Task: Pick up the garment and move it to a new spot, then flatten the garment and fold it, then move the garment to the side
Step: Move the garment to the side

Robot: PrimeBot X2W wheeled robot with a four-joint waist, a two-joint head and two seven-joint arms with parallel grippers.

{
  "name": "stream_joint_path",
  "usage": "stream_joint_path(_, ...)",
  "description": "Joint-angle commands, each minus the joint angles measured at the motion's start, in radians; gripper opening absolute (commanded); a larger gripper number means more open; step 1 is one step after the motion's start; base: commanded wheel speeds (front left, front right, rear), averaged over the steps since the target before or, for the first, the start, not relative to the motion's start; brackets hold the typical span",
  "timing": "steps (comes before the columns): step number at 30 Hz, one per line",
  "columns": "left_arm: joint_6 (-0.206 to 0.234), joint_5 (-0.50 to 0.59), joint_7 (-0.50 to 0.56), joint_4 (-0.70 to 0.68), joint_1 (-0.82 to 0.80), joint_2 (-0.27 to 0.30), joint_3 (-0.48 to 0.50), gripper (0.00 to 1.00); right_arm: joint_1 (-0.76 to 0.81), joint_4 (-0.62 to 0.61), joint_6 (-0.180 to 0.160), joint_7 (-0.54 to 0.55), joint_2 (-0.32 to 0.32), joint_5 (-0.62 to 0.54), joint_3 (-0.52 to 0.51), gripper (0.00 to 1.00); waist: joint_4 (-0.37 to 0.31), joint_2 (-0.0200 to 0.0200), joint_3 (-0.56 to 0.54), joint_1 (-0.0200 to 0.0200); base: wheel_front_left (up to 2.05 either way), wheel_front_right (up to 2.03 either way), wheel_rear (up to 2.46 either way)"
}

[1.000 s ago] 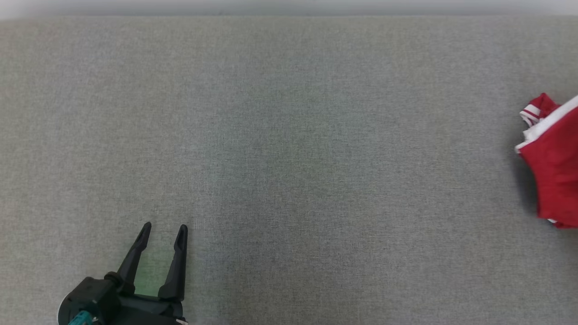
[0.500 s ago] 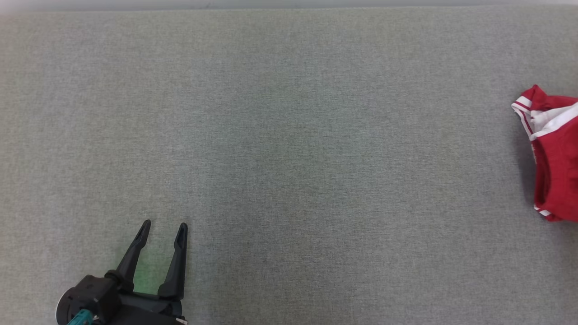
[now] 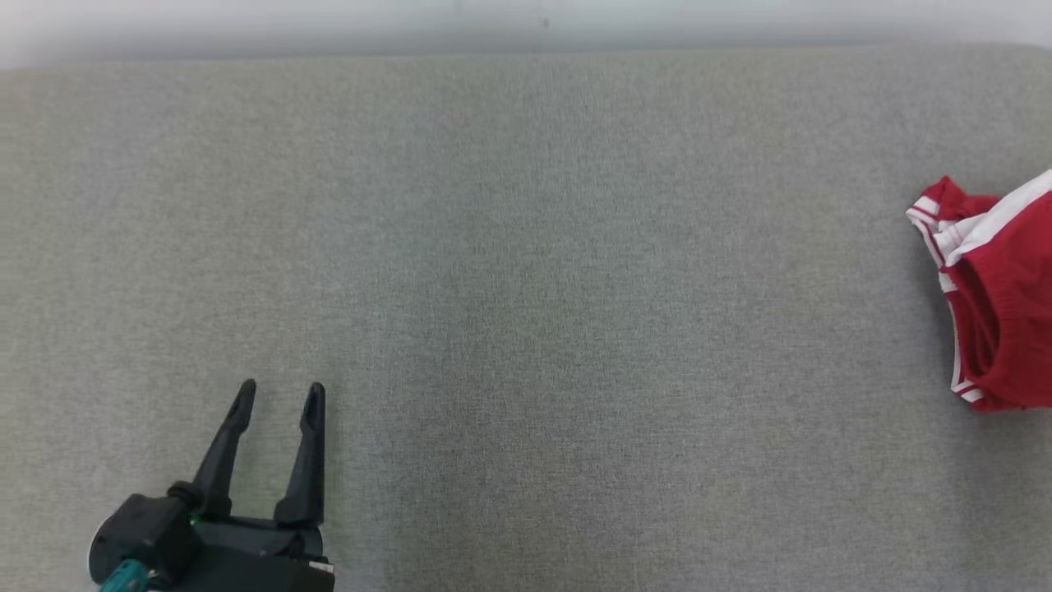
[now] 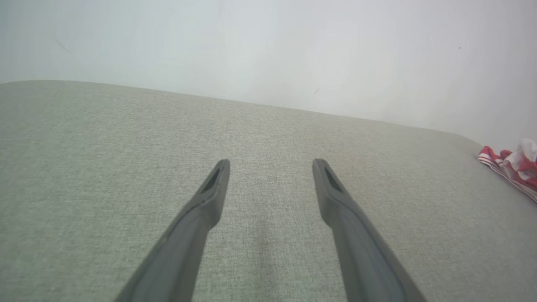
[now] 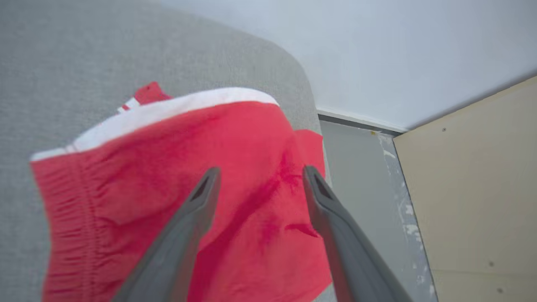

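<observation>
The garment (image 3: 998, 304) is red with white stripes and lies bunched at the far right edge of the grey table (image 3: 526, 288); the picture's edge cuts it off. In the left wrist view the garment (image 4: 514, 165) shows at the far right. My left gripper (image 3: 278, 396) rests open at the lower left, far from it, fingers (image 4: 209, 197) spread with nothing between them. In the right wrist view my right gripper (image 5: 258, 176) stands open just above the garment (image 5: 138, 180), its fingers apart and the cloth lying loose beneath them.
The table's rounded far right corner (image 5: 293, 71) lies just beyond the garment, with floor (image 5: 356, 167) and a beige panel (image 5: 474, 176) past it. A pale wall (image 3: 526, 20) runs behind the table.
The garment has settled lower and flatter at the right edge, its shape changed. The head camera has tilted, so the table's far edge sits lower in the picture. The left gripper has risen slightly.
</observation>
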Motion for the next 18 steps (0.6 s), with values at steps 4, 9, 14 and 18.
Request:
stream_joint_path(4,0.001,0.001,-0.002,-0.065,0.040,-0.051,0.059,1.00,0.081,-0.107,-0.002,-0.166,0.130,0.076,-0.081,1.00,0.006,0.0001,-0.064,0.0001,0.00,0.00,0.00)
stream_joint_path(9,0.001,0.010,-0.002,-0.112,0.085,-0.095,0.110,1.00,0.184,-0.191,-0.002,-0.326,0.254,0.148,-0.108,1.00,-0.002,0.0001,-0.123,0.0001,0.00,0.00,0.00)
stream_joint_path(14,0.001,0.020,-0.002,-0.100,0.115,-0.125,0.155,1.00,0.294,-0.261,-0.002,-0.438,0.372,0.170,-0.068,1.00,-0.015,0.0001,-0.176,0.0001,0.00,0.00,0.00)
stream_joint_path(18,0.001,0.034,-0.002,-0.072,0.128,-0.139,0.167,1.00,0.362,-0.279,-0.002,-0.505,0.409,0.190,0.019,1.00,-0.025,0.0001,-0.205,0.0001,0.00,0.00,0.00)
